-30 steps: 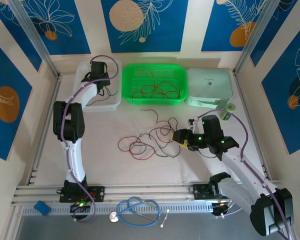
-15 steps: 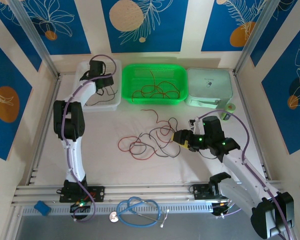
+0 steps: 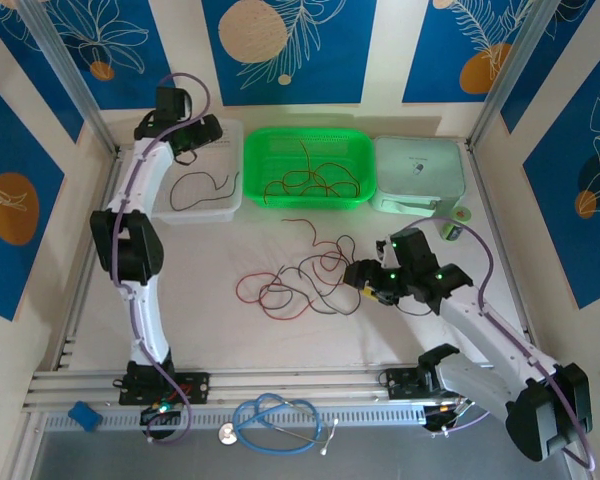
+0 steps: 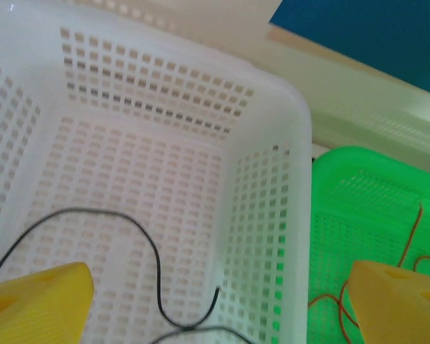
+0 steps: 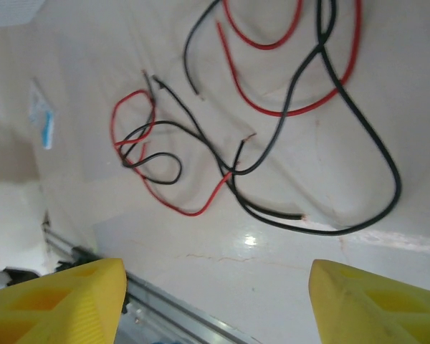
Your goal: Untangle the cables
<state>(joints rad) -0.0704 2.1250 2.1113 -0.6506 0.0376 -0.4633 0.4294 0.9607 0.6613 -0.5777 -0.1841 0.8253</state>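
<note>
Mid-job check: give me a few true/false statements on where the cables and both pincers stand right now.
1. A black cable lies in the white basket. True.
2. The left pincer is clamped on a cable. False: it is open and empty above the white basket.
3. The green basket holds red cables. True.
4. No cables lie on the table. False: a tangle of red and black cables lies at its middle.
5. The right pincer is open near the tangle. True.
</note>
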